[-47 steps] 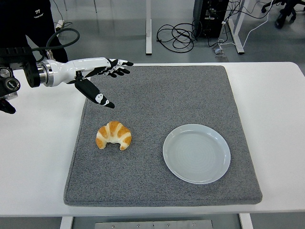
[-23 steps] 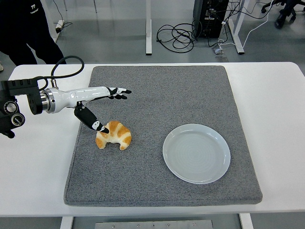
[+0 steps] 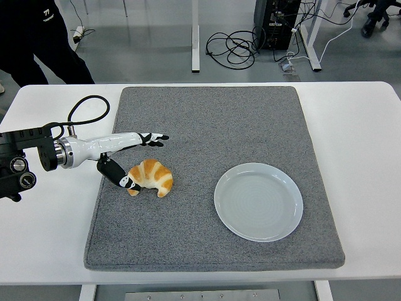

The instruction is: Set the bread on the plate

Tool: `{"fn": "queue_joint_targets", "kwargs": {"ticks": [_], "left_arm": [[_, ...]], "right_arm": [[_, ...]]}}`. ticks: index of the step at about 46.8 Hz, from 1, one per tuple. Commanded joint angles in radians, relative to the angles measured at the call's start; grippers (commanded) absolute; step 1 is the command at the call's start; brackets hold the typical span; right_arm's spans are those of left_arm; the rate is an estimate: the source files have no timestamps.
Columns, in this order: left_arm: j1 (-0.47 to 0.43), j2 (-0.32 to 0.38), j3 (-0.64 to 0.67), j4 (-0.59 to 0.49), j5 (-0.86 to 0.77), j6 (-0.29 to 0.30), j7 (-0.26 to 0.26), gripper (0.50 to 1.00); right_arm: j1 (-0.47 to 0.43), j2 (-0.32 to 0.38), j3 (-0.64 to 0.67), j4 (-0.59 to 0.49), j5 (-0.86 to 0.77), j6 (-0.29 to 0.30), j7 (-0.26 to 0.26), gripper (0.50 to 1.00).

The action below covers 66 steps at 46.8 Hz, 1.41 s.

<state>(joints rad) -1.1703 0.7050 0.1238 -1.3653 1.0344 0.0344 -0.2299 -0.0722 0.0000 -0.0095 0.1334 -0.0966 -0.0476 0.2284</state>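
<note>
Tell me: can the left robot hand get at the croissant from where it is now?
Probably yes. The left robot hand is already at the croissant, thumb at its left end, fingers spread above it, and nothing lies between them.

A mat (image 3: 213,175) lies centred on the table (image 3: 363,157), reaching from near the far edge to near the near edge. On the mat, the bread (image 3: 152,177) sits toward the left edge and the plate (image 3: 259,201) lies well apart to its right, slightly nearer the near edge. The left hand (image 3: 125,157) reaches in from the table's left edge, its thumb touching the bread's left side, its fingers extended behind the bread.
</note>
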Motion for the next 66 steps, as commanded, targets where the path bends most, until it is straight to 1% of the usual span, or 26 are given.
{"fn": "queue_joint_targets", "kwargs": {"ticks": [1,10,22,30,38,40,46,54,55,57,61,65,66], "left_arm": [[0.009,-0.010,-0.001,0.002,0.003,0.019,-0.002,0.936],[0.040,-0.033,-0.001,0.011,0.007,0.070,-0.046,0.921],[0.093,-0.059,-0.003,0.037,0.007,0.125,-0.055,0.902],[0.107,-0.064,-0.003,0.074,0.007,0.144,-0.088,0.898],[0.109,-0.090,0.000,0.115,0.006,0.157,-0.109,0.883],[0.116,-0.099,-0.001,0.126,0.006,0.157,-0.112,0.874],[0.135,-0.117,-0.004,0.153,0.004,0.157,-0.114,0.819],[0.152,-0.137,-0.003,0.172,0.004,0.167,-0.138,0.799],[0.152,-0.140,-0.003,0.176,0.004,0.168,-0.141,0.793],[0.153,-0.141,-0.001,0.181,0.004,0.168,-0.146,0.763],[0.152,-0.141,0.000,0.184,0.004,0.168,-0.147,0.686],[0.152,-0.141,0.002,0.184,0.004,0.168,-0.149,0.592],[0.152,-0.141,0.002,0.184,0.004,0.168,-0.149,0.560]], "right_arm": [[0.000,0.000,0.000,0.000,0.000,0.000,0.000,1.000],[0.000,0.000,0.002,-0.001,0.000,0.000,0.000,1.000],[-0.001,0.000,0.000,-0.001,0.000,0.000,0.000,1.000],[-0.001,0.000,0.000,-0.001,0.000,0.000,0.000,1.000],[-0.001,0.000,0.000,-0.001,0.000,-0.001,0.000,1.000],[-0.001,0.000,0.000,-0.001,0.000,-0.001,0.000,1.000],[-0.001,0.000,0.000,-0.001,0.000,-0.001,0.000,1.000],[-0.001,0.000,0.000,-0.001,0.000,-0.002,0.000,1.000],[-0.001,0.000,0.000,-0.001,0.000,-0.002,0.000,1.000],[-0.001,0.000,0.000,-0.001,0.000,-0.002,0.000,1.000],[-0.001,0.000,0.000,-0.001,0.000,-0.002,0.000,1.000],[0.000,0.000,0.000,-0.001,0.000,-0.002,0.000,1.000],[0.000,0.000,0.000,-0.001,0.000,-0.002,0.000,1.000]]}}
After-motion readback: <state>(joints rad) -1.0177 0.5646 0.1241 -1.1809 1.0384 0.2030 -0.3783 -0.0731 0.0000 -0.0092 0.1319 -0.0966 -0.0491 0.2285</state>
